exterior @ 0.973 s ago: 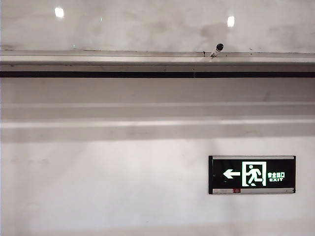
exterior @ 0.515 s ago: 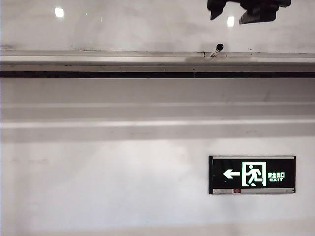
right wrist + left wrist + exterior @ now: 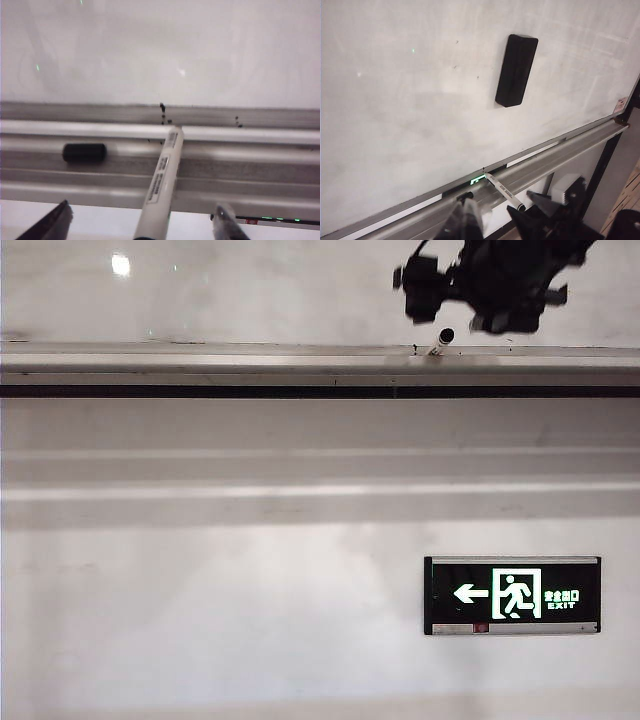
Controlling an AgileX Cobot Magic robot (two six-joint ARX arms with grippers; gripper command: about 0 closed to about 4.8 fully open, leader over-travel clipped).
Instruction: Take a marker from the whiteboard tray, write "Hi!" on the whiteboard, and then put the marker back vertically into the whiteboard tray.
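Observation:
The marker leans in the whiteboard tray, tip against the whiteboard, black end sticking out. In the right wrist view its pale barrel runs between the fingers of my right gripper, which is open and straddles it without touching. In the exterior view that gripper is a dark blur just above the marker. The left wrist view shows my left gripper shut and empty well above the tray, away from the marker.
A black eraser sticks on the whiteboard above the tray. A small black cap-like piece lies in the tray beside the marker. A green exit sign hangs on the wall below.
My right gripper has come into the exterior view from the top and dropped down to just above the marker. The marker has not moved.

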